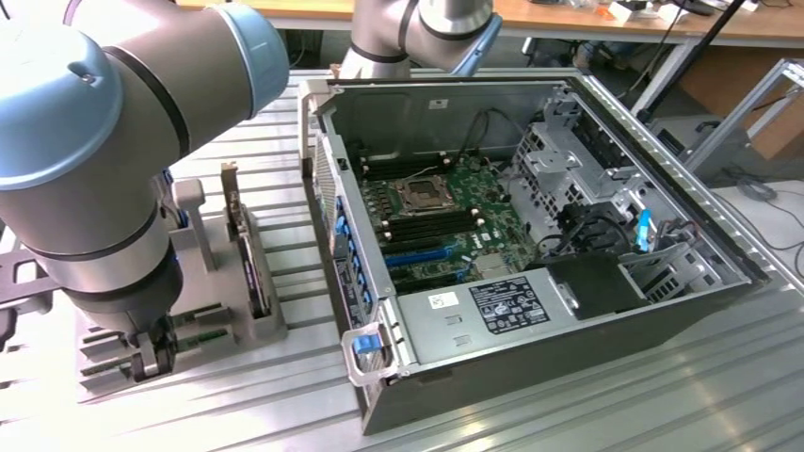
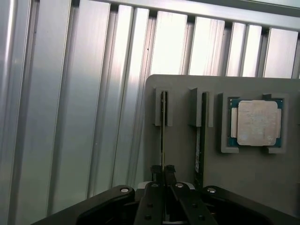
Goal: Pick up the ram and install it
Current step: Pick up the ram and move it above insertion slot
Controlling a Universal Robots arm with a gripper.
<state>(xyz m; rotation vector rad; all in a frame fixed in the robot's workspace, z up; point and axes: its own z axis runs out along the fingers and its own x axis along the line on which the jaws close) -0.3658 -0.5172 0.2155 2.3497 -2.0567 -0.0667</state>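
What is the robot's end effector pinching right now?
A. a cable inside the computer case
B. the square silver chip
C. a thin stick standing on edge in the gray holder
C: in the wrist view the end effector is shut, with a fingertip on either side of the ram, the thin stick standing in a slot of the gray holder.

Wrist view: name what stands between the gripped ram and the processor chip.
In the wrist view, another thin board stands edge-on in its own slot of the gray holder, between the ram in the gripper and the processor chip.
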